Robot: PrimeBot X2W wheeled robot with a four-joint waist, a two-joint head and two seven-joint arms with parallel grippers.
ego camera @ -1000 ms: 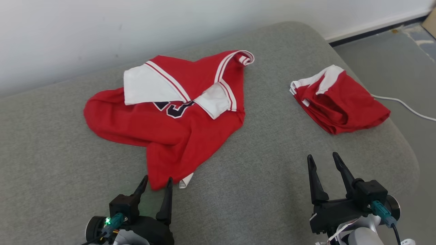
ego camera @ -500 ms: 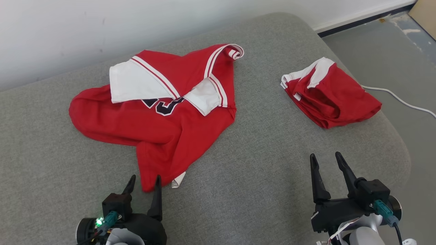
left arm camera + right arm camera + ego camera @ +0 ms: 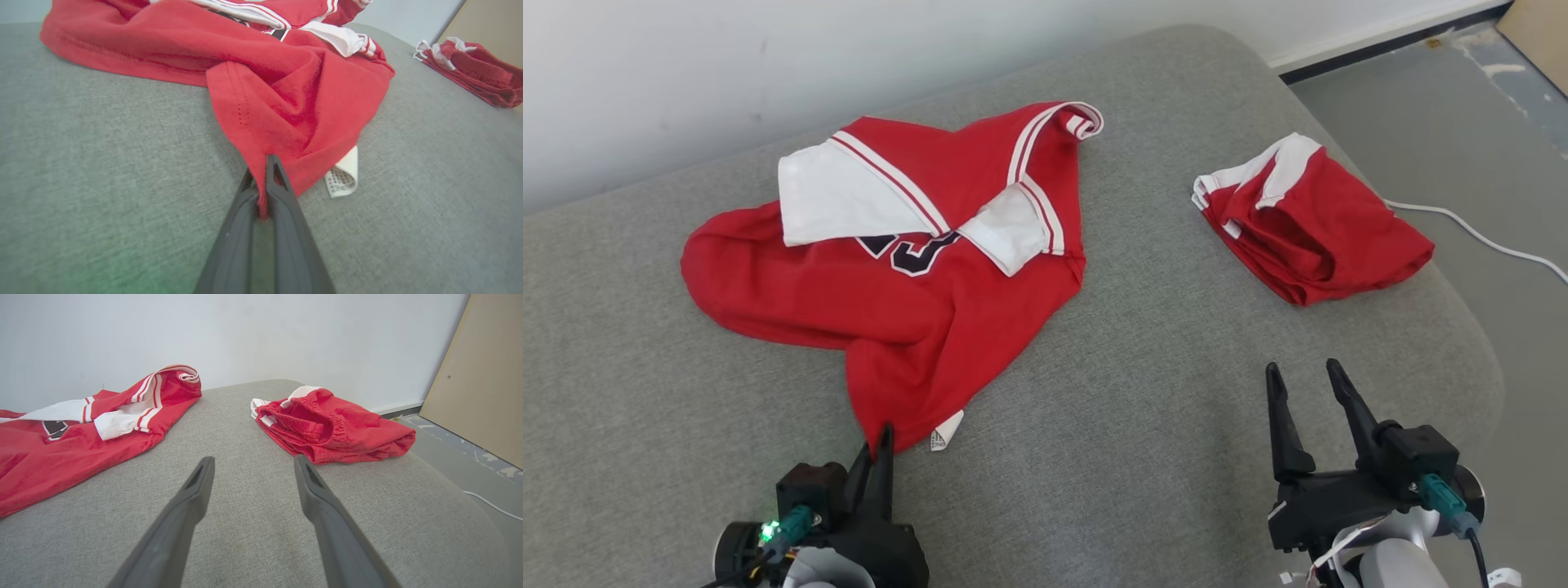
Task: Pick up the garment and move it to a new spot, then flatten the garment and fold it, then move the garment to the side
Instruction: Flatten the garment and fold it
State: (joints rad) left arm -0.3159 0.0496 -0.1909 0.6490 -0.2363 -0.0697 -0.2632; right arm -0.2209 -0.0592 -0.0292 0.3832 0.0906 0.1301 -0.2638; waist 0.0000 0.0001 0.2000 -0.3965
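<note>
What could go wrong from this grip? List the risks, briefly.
1. The left gripper pinches only a thin corner of the red jersey; the cloth may slip out on lifting.
2. The right gripper is open and apart from the jersey, so a one-corner lift may bunch it further.
3. Swinging rightward could disturb the folded shorts.

folded red shorts [image 3: 1311, 224] on grey cushion [image 3: 1135, 425] | white cable [image 3: 1441, 211] on floor
</note>
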